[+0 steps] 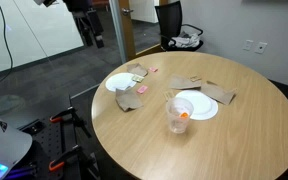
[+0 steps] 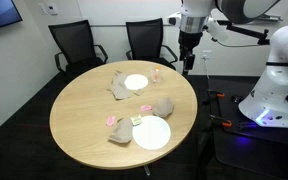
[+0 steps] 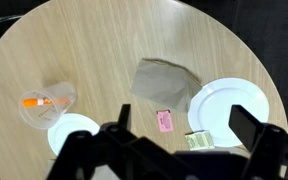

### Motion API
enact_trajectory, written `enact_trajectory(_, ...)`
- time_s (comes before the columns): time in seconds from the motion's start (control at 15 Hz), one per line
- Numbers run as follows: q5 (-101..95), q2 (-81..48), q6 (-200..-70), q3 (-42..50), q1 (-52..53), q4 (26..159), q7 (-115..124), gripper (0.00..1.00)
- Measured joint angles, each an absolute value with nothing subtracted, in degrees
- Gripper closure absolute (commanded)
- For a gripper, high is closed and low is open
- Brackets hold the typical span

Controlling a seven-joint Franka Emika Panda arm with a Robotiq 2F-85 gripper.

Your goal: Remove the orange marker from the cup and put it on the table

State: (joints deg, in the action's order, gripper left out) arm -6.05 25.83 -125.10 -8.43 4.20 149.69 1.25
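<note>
The clear plastic cup (image 1: pixel 177 114) stands upright on the round tan table (image 1: pixel 234 135), beside a white plate. The orange marker (image 1: pixel 184 116) leans inside it. In the wrist view the cup (image 3: pixel 46 104) is at the left with the marker (image 3: pixel 34 101) across it. It also shows faintly in an exterior view (image 2: pixel 155 75). My gripper (image 3: pixel 184 125) is open and empty, its two fingers wide apart. In both exterior views it hangs high above the table.
Two white paper plates (image 1: pixel 197 105) (image 1: pixel 120 82) lie on the table with crumpled brown napkins (image 1: pixel 131 99) (image 1: pixel 220 93) around them. A pink scrap (image 3: pixel 165 121) and a small packet (image 3: pixel 197 139) lie near a plate (image 3: pixel 229 105). Black chairs (image 2: pixel 72 45) stand behind the table.
</note>
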Motion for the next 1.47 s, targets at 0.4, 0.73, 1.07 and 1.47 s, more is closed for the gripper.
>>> enact_trajectory(0.4,-6.05,25.83,-125.1,-8.43,4.2,149.69,1.25,0.0)
enact_trajectory(0.73,-6.05,25.83,-125.07,-8.42,4.25,149.69,1.25,0.0)
enact_trajectory(1.07,-6.08,25.9,-125.08,-7.75,4.17,148.81,1.56,0.0)
enact_trajectory(1.47,-9.88,26.09,-125.13,-5.19,2.26,145.13,1.21,0.0)
